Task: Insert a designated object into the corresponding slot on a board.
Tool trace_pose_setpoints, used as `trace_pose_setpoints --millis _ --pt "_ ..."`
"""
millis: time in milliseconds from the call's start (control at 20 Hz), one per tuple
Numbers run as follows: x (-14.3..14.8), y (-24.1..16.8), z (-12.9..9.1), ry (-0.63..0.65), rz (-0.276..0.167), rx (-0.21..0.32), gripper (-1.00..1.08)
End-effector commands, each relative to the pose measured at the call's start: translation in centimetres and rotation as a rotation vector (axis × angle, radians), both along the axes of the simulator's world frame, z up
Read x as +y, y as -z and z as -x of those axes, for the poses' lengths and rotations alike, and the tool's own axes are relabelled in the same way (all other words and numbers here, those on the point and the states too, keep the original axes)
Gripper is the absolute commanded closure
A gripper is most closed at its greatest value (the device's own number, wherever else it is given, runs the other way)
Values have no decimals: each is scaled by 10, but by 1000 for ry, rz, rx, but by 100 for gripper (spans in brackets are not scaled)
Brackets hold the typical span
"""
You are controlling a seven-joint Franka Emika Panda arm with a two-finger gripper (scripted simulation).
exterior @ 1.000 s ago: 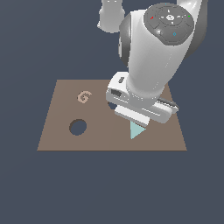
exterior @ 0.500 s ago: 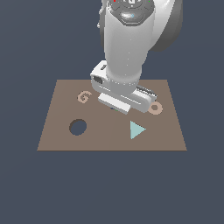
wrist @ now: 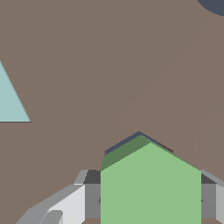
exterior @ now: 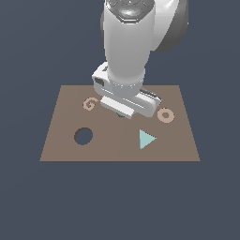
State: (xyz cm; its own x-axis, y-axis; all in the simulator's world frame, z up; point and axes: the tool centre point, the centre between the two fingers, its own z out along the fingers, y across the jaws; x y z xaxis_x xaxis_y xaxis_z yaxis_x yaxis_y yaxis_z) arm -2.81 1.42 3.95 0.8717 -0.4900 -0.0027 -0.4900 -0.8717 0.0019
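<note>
In the wrist view my gripper (wrist: 151,202) is shut on the green hexagonal block (wrist: 151,186), with a grey finger (wrist: 65,205) on either side of it. A thin dark edge of the hexagonal slot (wrist: 124,141) shows just beyond the block's tip, so the block sits directly at the slot, low over the brown board (wrist: 87,65). In the exterior view the gripper (exterior: 124,112) is down at the middle of the board (exterior: 61,145); the arm hides the slot and nearly all of the block.
On the board are a tan "G" mark (exterior: 89,104), a round hole (exterior: 83,136), a light-blue triangle (exterior: 146,139) and a tan ring (exterior: 165,115). The triangle (wrist: 11,98) and round hole (wrist: 214,5) also show in the wrist view.
The arm has swung from above the triangle toward the exterior view's left and back, to the board's middle. It has lowered there with the green block held.
</note>
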Motion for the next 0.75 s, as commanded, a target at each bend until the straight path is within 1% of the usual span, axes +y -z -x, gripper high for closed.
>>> trace_pose_setpoints --millis 0,200,250,700 --pt "0 3 0 0 0 0 108" --pt "-1 9 1 0 -1 -1 108" --pt "-1 9 1 0 -1 -1 -92" --pt "-1 9 1 0 -1 -1 -92"
